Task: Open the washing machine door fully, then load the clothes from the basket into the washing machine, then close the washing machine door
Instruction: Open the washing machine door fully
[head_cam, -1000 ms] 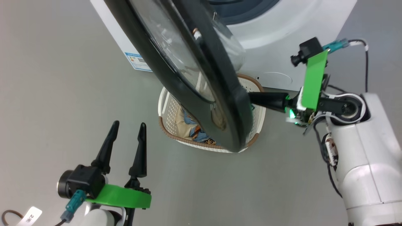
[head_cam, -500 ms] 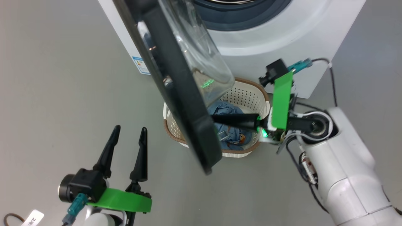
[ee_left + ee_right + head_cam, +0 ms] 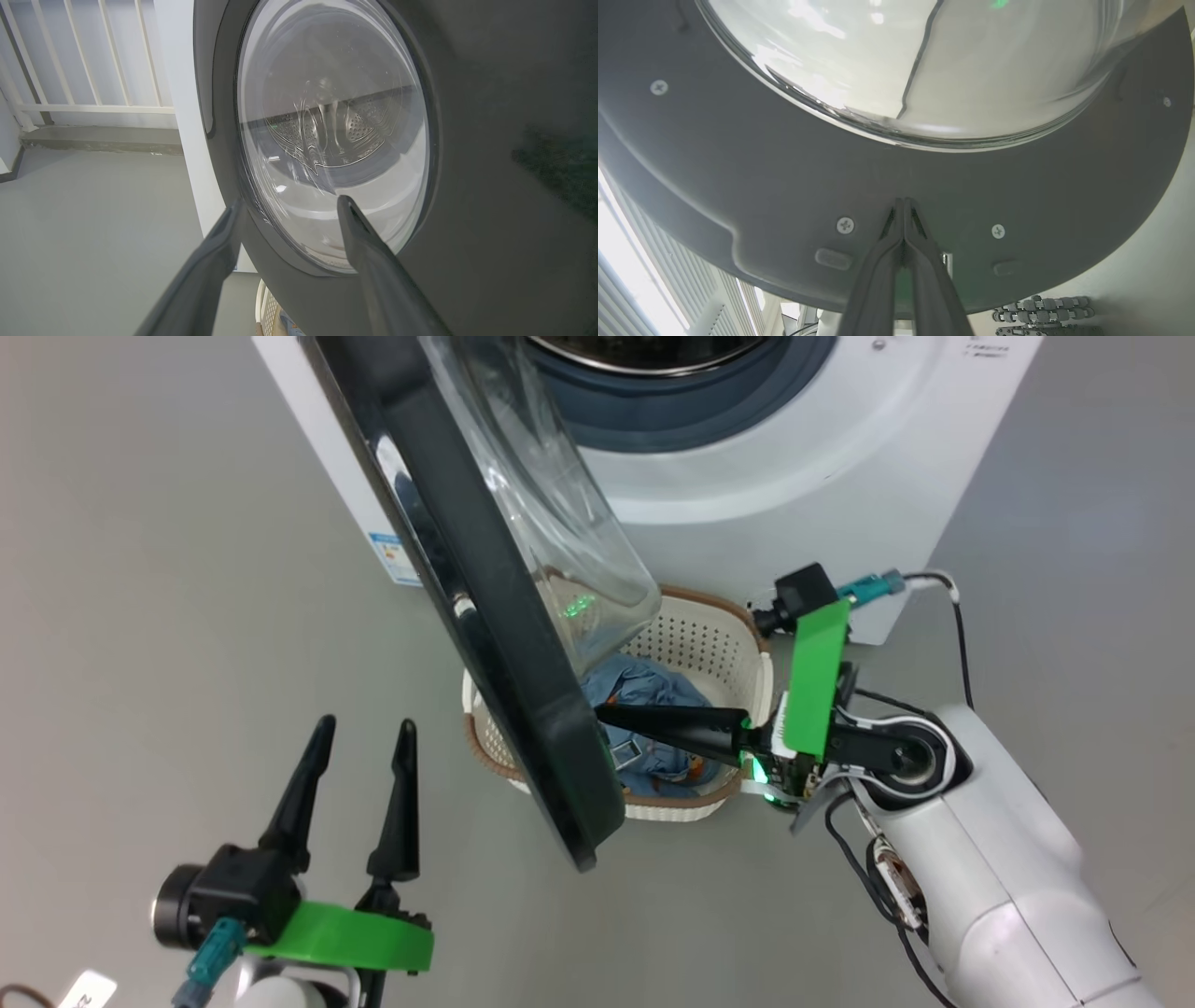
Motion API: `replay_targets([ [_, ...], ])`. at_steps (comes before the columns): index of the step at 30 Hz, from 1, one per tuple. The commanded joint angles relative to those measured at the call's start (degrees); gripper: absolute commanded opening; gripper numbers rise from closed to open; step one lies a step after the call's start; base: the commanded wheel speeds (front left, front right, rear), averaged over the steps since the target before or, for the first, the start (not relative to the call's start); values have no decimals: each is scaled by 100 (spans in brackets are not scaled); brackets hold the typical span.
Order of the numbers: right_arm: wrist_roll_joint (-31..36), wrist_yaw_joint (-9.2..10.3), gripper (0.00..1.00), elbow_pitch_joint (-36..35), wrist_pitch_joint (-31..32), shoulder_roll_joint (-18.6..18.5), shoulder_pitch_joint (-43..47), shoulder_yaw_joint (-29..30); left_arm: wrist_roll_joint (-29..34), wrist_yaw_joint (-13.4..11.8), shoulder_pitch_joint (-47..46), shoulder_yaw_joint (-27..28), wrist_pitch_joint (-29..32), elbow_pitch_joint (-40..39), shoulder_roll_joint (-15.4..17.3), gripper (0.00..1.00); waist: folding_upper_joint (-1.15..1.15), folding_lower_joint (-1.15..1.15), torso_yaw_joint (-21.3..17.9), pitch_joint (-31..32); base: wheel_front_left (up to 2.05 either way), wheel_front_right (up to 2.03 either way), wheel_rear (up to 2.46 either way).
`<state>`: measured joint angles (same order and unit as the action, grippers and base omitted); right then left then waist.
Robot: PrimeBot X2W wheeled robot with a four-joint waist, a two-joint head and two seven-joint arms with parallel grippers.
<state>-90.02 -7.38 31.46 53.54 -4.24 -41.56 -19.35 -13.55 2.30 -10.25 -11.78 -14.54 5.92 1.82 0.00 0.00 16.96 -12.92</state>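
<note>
Closed right gripper [image 3: 602, 712] against washing machine door [image 3: 485, 644]

The door stands swung out from the washing machine [image 3: 794, 476], over the basket [image 3: 719, 635] of clothes [image 3: 644, 686]. The right gripper's fingers, pressed together, touch its inner rim. The left gripper [image 3: 366, 723] hovers spread, empty.

Barrier: large round door [image 3: 523, 709], glossy black rim, bulging glass window, hangs ajar over the cream perforated plastic basket's [image 3: 719, 644] left half.
Basket's right half: crossed by right gripper's [image 3: 605, 713] pressed-together fingers.
Free: grey floor [image 3: 140, 616] left of door.
</note>
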Motion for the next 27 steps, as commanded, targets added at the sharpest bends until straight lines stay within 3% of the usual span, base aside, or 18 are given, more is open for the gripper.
replay_targets([
  [1, -78, -11, 0, -149, -60, 115, 100, 7, 45, 35, 44, 230, -46, -105, 106, 100, 0, 0, -94, 96, 0, 0, 0],
  [27, -693, -11, 0, -803, -915, -32, 1531, 689, 425, 361, 746, 1093, -46, -90, 106, 100, 0, 0, -1011, 828, 0, 0, 0],
])
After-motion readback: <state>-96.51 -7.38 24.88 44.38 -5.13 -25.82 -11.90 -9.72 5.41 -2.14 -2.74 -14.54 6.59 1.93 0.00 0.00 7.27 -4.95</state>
